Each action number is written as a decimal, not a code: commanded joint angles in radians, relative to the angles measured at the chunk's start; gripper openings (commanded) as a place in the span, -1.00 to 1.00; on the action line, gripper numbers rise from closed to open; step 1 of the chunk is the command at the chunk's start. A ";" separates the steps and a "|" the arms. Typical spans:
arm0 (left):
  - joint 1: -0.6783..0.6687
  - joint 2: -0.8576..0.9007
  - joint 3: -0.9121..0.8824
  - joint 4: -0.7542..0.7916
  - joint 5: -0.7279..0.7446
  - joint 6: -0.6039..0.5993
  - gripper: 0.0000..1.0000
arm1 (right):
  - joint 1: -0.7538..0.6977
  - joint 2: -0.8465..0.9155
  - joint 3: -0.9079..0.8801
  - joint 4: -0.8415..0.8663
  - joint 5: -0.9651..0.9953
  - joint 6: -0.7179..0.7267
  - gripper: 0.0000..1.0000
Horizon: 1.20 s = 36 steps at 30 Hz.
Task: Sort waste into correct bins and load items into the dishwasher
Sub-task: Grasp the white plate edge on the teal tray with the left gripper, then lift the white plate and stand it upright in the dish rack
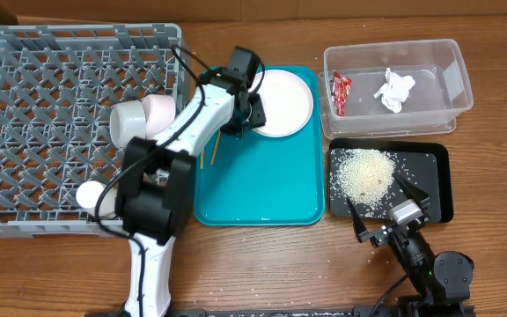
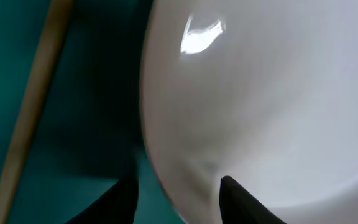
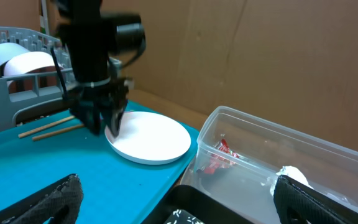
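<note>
The large white plate (image 1: pixel 287 99) lies at the back of the teal tray (image 1: pixel 262 189). My left gripper (image 1: pixel 245 119) is open, its fingers (image 2: pixel 176 193) straddling the plate's (image 2: pixel 260 93) left rim, one over the tray, one over the plate. The chopsticks (image 1: pixel 208 154) lie beside it, partly under the arm; one shows in the left wrist view (image 2: pixel 33 112). The red wrapper (image 1: pixel 340 92) and tissue (image 1: pixel 396 90) lie in the clear tub (image 1: pixel 451 97). Rice (image 1: pixel 363 173) lies on the black tray (image 1: pixel 434 172). My right gripper (image 1: pixel 385 211) is open and empty at that tray's near edge.
The grey dish rack (image 1: pixel 51 132) at left holds a white cup (image 1: pixel 128 121), a pale bowl (image 1: pixel 159 110) and another white piece (image 1: pixel 91 194). The right wrist view shows the plate (image 3: pixel 151 137), the tub (image 3: pixel 272 143) and the rack (image 3: pixel 17 84).
</note>
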 commanded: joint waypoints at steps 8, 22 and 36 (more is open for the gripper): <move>0.008 0.003 -0.001 -0.068 0.041 0.011 -0.92 | 0.004 -0.008 -0.010 0.006 -0.001 0.003 1.00; 0.054 -0.561 0.036 -0.414 -0.956 0.337 -0.92 | 0.004 -0.008 -0.010 0.006 -0.001 0.003 1.00; 0.294 -0.514 0.018 -0.327 -1.365 0.569 -0.92 | 0.004 -0.008 -0.010 0.006 -0.001 0.003 1.00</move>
